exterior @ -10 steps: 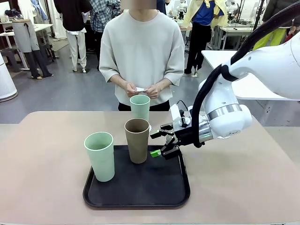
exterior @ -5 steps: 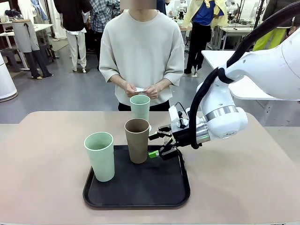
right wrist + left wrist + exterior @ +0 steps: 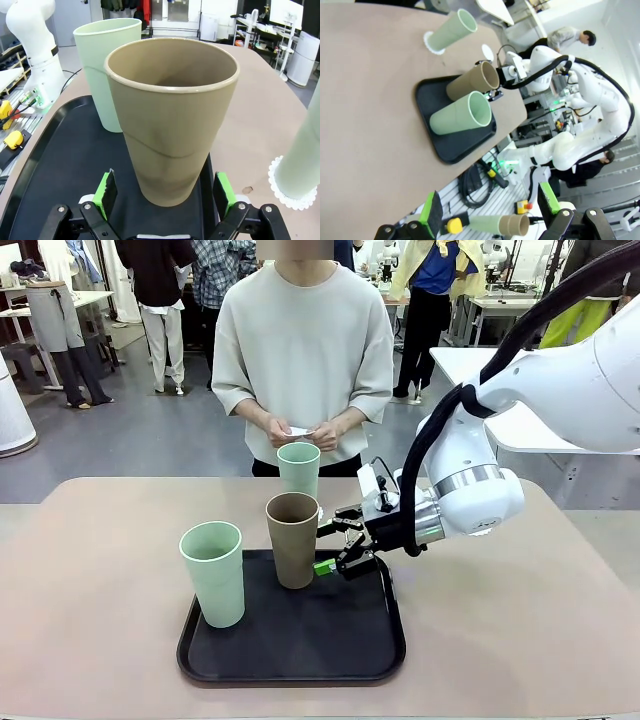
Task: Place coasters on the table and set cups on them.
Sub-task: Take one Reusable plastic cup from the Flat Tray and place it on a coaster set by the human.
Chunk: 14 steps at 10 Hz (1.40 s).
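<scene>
Right gripper [image 3: 325,548]: fingers apart, one on each side of the brown cup [image 3: 293,540].
Brown cup: upright on black tray [image 3: 300,650].
Left gripper [image 3: 489,207]: fingers apart.
Far green cup [image 3: 298,468]: on coaster [image 3: 280,192], on table [image 3: 100,540].

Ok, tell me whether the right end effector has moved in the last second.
Yes: the right end effector has edged left toward the brown cup, over the still tray.

One cup [image 3: 292,545] is brown, two cups [image 3: 213,580] pale green. The tray [image 3: 300,640] is black, the table [image 3: 100,570] beige-pink, the lace-edged coaster [image 3: 281,195] white, the right gripper's [image 3: 324,548] pads [image 3: 105,194] green.
</scene>
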{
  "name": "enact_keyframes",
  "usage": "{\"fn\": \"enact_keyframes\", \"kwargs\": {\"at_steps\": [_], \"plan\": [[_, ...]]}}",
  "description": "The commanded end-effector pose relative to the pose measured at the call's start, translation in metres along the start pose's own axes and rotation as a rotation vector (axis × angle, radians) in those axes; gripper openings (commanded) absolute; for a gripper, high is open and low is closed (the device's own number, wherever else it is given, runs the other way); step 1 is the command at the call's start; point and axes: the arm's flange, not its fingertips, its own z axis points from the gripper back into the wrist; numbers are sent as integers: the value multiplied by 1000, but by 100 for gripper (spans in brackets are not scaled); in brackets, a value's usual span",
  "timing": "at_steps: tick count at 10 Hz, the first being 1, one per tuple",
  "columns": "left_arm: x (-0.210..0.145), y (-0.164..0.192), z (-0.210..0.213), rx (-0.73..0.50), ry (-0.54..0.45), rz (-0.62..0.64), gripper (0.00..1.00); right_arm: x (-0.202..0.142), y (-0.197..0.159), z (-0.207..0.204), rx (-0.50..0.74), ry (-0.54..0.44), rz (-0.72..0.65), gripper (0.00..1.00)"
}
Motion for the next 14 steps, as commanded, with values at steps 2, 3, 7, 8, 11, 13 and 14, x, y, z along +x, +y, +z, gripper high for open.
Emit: {"fn": "enact_keyframes", "kwargs": {"at_steps": [2,3,7,8,11,13,14], "plan": [[-1,-2,1,-12,-2,-3,100,-2,-8,-19,-17,-26,4,100],[-1,-2,1,-12,-2,-3,100,-2,-9,-22,-14,-29,-1,100],[-1,-2,1,-12,-2,-3,100,2,-13,-32,2,-38,-2,100],[-1,-2,1,-12,-2,-3,100,2,-14,-34,7,-39,-1,100],[-1,-2,1,-12,-2,-3,100,4,-19,-43,17,-47,-3,100],[-1,-2,1,-12,-2,-3,100,3,-23,-49,27,-63,-23,100],[-1,-2,1,-12,-2,-3,100,3,-23,-50,44,-82,-21,100]]}}
